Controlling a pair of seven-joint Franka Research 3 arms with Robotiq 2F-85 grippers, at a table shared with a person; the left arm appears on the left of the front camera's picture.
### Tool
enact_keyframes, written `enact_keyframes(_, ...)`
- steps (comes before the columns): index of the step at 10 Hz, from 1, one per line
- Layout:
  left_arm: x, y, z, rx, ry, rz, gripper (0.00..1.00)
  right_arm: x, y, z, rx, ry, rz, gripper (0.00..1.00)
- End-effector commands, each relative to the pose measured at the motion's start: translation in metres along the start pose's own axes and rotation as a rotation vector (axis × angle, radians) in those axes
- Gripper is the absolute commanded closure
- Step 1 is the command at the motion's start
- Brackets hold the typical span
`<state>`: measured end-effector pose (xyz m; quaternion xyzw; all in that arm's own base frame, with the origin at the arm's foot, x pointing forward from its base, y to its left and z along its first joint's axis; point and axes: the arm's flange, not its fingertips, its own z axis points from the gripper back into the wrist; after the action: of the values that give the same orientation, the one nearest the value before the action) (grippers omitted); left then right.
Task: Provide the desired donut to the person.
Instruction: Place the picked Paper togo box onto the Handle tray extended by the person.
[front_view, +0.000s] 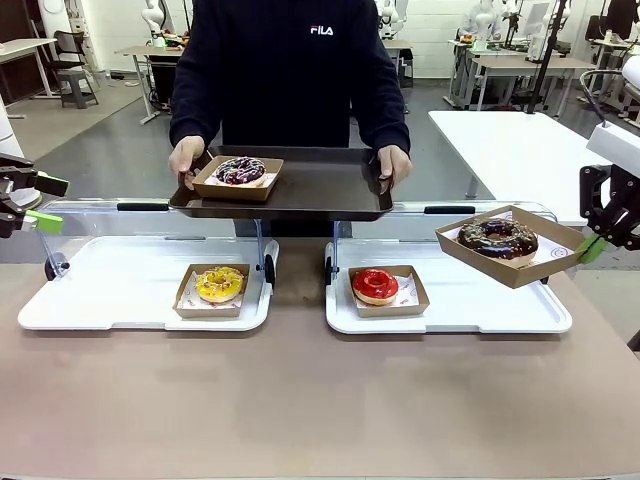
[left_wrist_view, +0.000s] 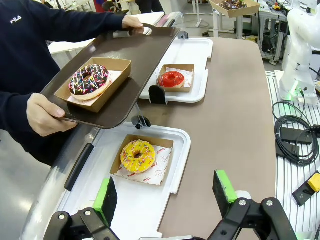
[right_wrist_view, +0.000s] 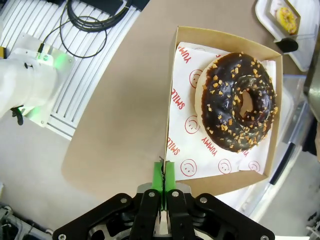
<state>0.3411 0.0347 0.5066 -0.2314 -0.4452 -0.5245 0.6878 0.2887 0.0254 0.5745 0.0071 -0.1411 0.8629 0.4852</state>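
A chocolate donut with nut bits (front_view: 498, 238) lies in a brown paper box that hangs tilted above the right white tray (front_view: 500, 305). My right gripper (front_view: 590, 248) is shut on that box's right wall; in the right wrist view the gripper (right_wrist_view: 164, 172) pinches the wall beside the donut (right_wrist_view: 237, 100). The person (front_view: 290, 70) stands at the far side and holds a dark serving tray (front_view: 310, 195) with both hands. On it sits a boxed chocolate donut with coloured sprinkles (front_view: 239, 171). My left gripper (front_view: 48, 202) hovers open at the far left, over the left tray's end (left_wrist_view: 165, 192).
A boxed yellow donut (front_view: 219, 285) sits on the left white tray (front_view: 100, 290), and a boxed red donut (front_view: 375, 285) on the right one. Clear lids (front_view: 150, 225) stand raised behind both trays. Bare brown table (front_view: 300, 400) lies in front.
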Motion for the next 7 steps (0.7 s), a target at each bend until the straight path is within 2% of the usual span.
enact_keyframes(1,-0.0011,0.0000,0.0001,-0.003,-0.014,-0.006,0.00,-0.0007,0.0018,-0.0043,0.006,0.003,0.000,1.00)
enact_keyframes(7,-0.0011,0.0000,0.0001,-0.003,-0.014,-0.006,0.00,-0.0007,0.0018,-0.0043,0.006,0.003,0.000,1.00)
